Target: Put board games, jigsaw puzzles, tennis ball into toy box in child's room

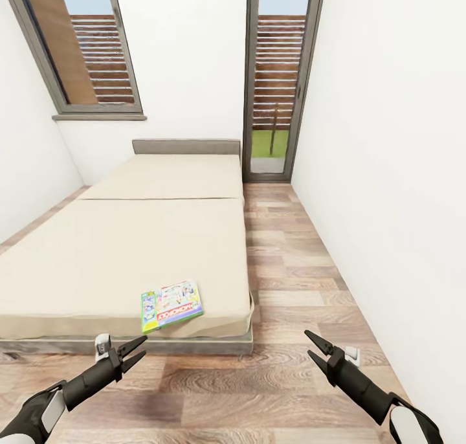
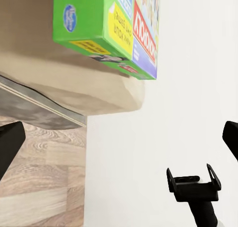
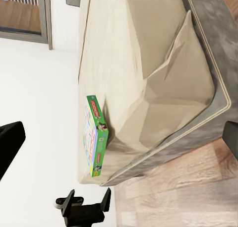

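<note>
progress: you're at the foot of the bed (image 1: 129,250) in the child's room, both grippers empty; judging from this, the pick here hasn't started
on bed: one board game (image 1: 171,305) in the lower centre of the head view, lying flat near the mattress's front right corner, close to the edge; you see just one game on the mattress from here
left to do: grab this game, carry it to the toy box, then whatever else is still out; table, toy box, puzzles and ball aren't in front of you, so you can't judge their status
left gripper (image 1: 133,353): lower left of the head view, fingers spread wide, holding nothing, hanging over the floor just short of the bed frame, below and left of the game
right gripper (image 1: 318,350): lower right of the head view, fingers spread wide, empty, over the wood floor (image 1: 291,269), well apart from the game
labels: white-and-green cover with a red logo band; looks like Monopoly lettering, read upside down in the head view; blue oval maker's mark on the green side in the left wrist view, text too small to read
other writing: none legible on walls or windows
</note>
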